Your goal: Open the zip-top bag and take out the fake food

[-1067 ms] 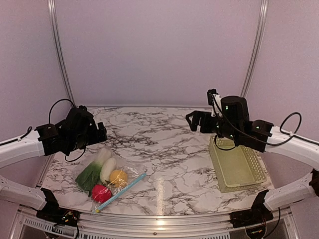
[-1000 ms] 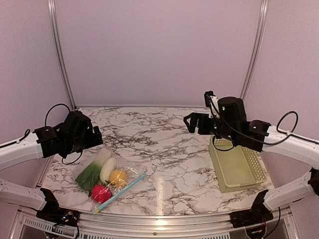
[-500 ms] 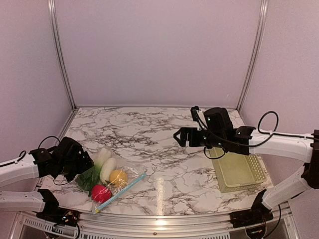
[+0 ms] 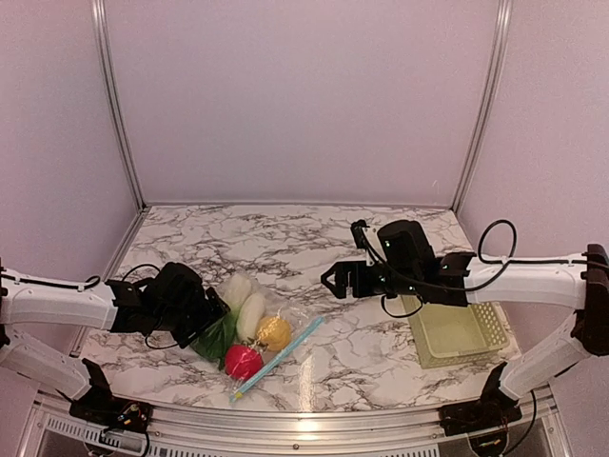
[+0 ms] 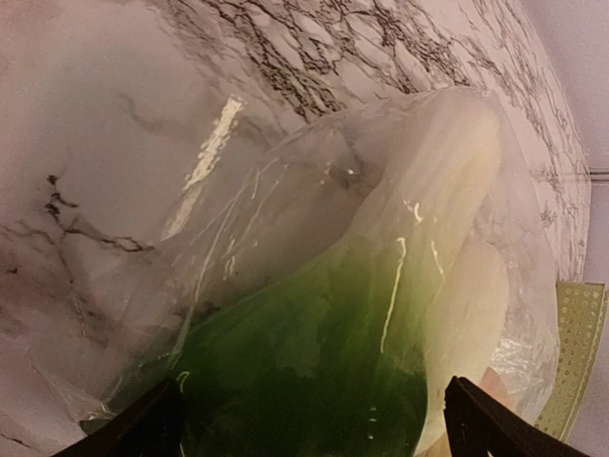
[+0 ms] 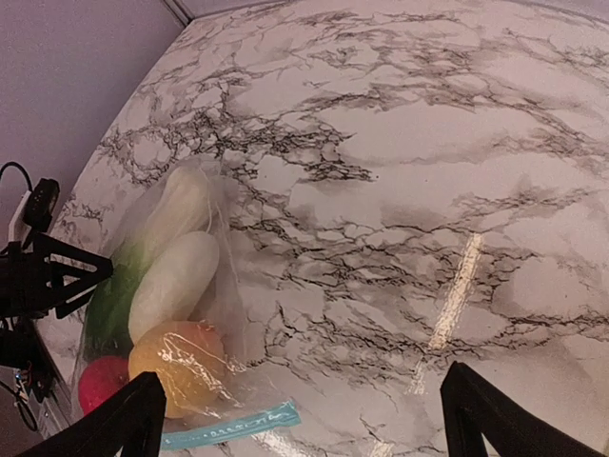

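white marble table [image 4: 285, 238], lilac walls. in the lower left of the top view lies the zip-top bag [image 4: 259, 307], holding a green vegetable [image 4: 225, 326], a white piece [image 4: 251, 315], a yellow fruit [image 4: 274, 332] and a red fruit [image 4: 244, 361]. any print on its blue strip [image 4: 283, 352] is too small to read. my left gripper [image 4: 213, 310] is spread wide at the leafy end. my right gripper [image 4: 333, 280] hangs spread mid-frame, near the basket [image 4: 457, 328].

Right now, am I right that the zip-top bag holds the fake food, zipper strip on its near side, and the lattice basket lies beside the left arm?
Not quite: the lattice basket lies beside the right arm, as the top external view shows. The rest stands: the zip-top bag holds the fake food, its zipper strip on its near side.
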